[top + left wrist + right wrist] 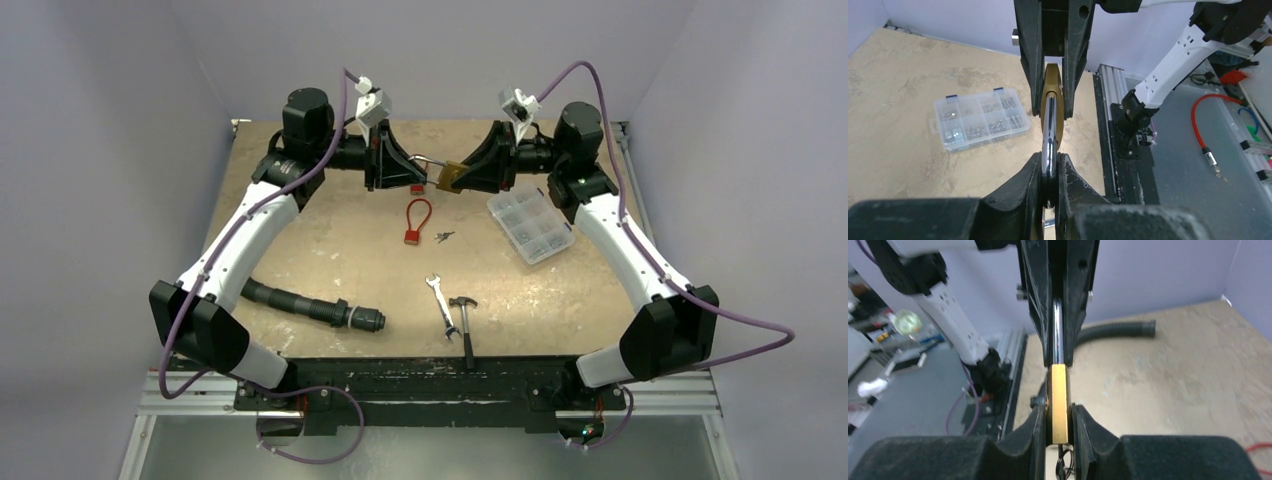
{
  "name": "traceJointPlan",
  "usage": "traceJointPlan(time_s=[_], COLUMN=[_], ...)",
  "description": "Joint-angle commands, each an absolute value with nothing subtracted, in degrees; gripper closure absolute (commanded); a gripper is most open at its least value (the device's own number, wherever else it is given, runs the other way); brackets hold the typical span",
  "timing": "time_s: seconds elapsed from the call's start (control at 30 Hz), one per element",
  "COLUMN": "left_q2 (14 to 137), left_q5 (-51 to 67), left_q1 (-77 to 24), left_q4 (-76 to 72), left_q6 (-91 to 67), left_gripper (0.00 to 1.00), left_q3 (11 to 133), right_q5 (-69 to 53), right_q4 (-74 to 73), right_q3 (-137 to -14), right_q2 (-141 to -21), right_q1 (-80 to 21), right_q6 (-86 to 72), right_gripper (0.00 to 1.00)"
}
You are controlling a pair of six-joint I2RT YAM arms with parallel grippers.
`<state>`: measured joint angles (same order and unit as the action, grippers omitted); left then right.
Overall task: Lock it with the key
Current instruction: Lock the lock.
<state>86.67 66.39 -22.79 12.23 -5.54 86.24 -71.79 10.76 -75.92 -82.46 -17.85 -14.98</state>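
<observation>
A brass padlock hangs in the air between my two grippers at the back of the table. My left gripper is shut on its chrome shackle, with the brass body beyond it. My right gripper is shut on the brass body, and the shackle runs from it into the left fingers. A small key bunch lies on the table below. A dark wire ring shows under the body; I cannot tell whether it is attached.
A red cable lock lies beside the keys. A clear parts organiser sits at the right, also in the left wrist view. A black ribbed hose lies front left. A wrench and a hammer lie near the front.
</observation>
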Motion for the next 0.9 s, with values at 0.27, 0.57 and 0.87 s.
traceJointPlan(time_s=[0.27, 0.57, 0.87], left_q2=[93.5, 88.8, 86.9], left_q5=[66.9, 63.9, 64.4], left_q1=[-37.7, -28.3, -23.4], left_q4=[3.9, 8.0, 17.5], left_q6=[-11.0, -7.5, -0.5], left_gripper=[1.0, 1.0, 1.0], left_q3=[83.7, 84.5, 86.6], right_q5=[-67.6, -69.3, -72.4], right_q4=[34.2, 8.0, -6.0], right_q3=[-79.6, -81.2, -81.7], right_q2=[-82.0, -80.6, -81.8], right_q1=[-27.8, -22.1, -14.0], right_q6=[-22.6, -8.2, -2.9], right_gripper=[1.0, 0.9, 0.37])
